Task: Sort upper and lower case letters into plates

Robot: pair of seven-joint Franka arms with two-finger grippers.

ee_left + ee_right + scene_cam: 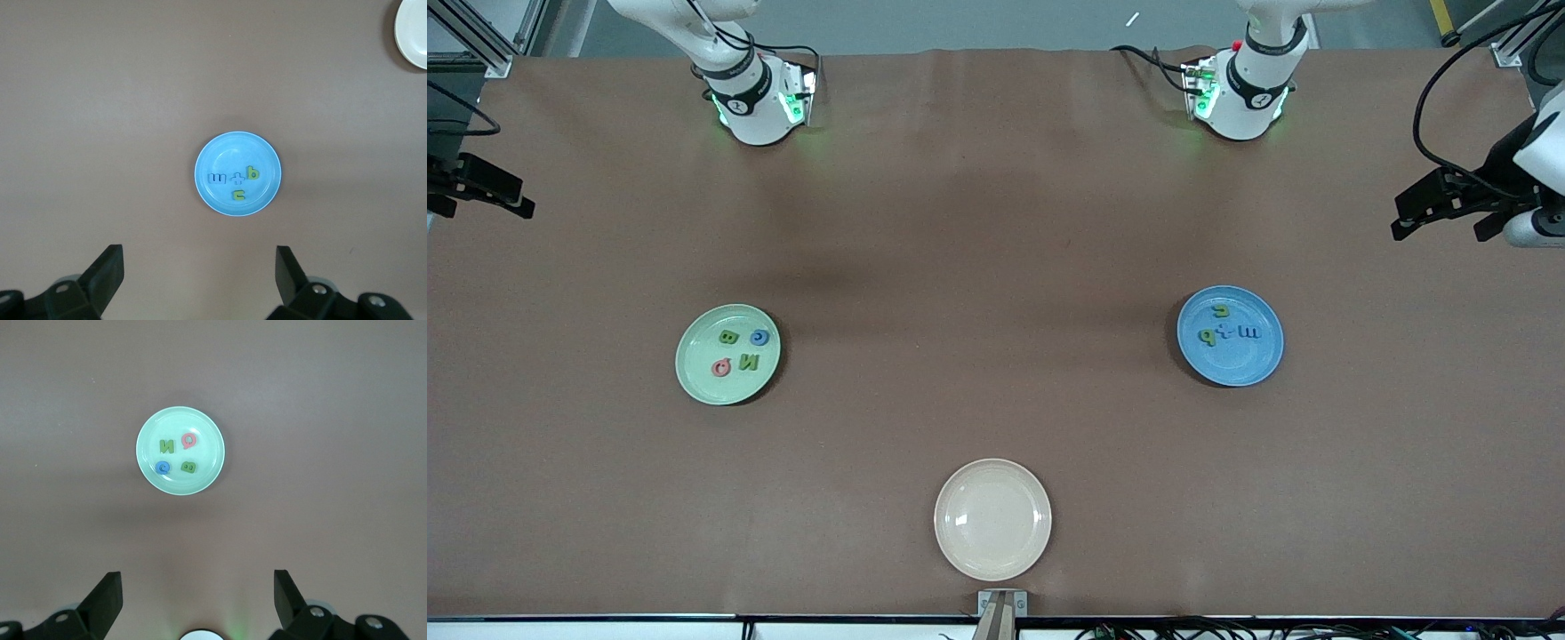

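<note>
The pale mint plate [694, 378] lies toward the right arm's end of the table and holds a green B [727, 337], blue C [759, 337], salmon Q [721, 366] and green N [748, 362]. Toward the left arm's end, the blue plate [1236, 373] holds a green hooked letter [1221, 311], green b [1207, 336], blue t [1227, 332] and blue m [1249, 332]. My left gripper [198, 257] hangs open and empty high over the table by the blue plate [233, 150]. My right gripper [197, 580] hangs open and empty high above, near its own base, with the mint plate [180, 420] below.
A cream-white plate [992, 520] with nothing in it sits near the table's front edge, midway between the two arms; its rim shows in the left wrist view [413, 33]. Dark fixtures [480, 187] [1449, 204] jut in at both ends of the table.
</note>
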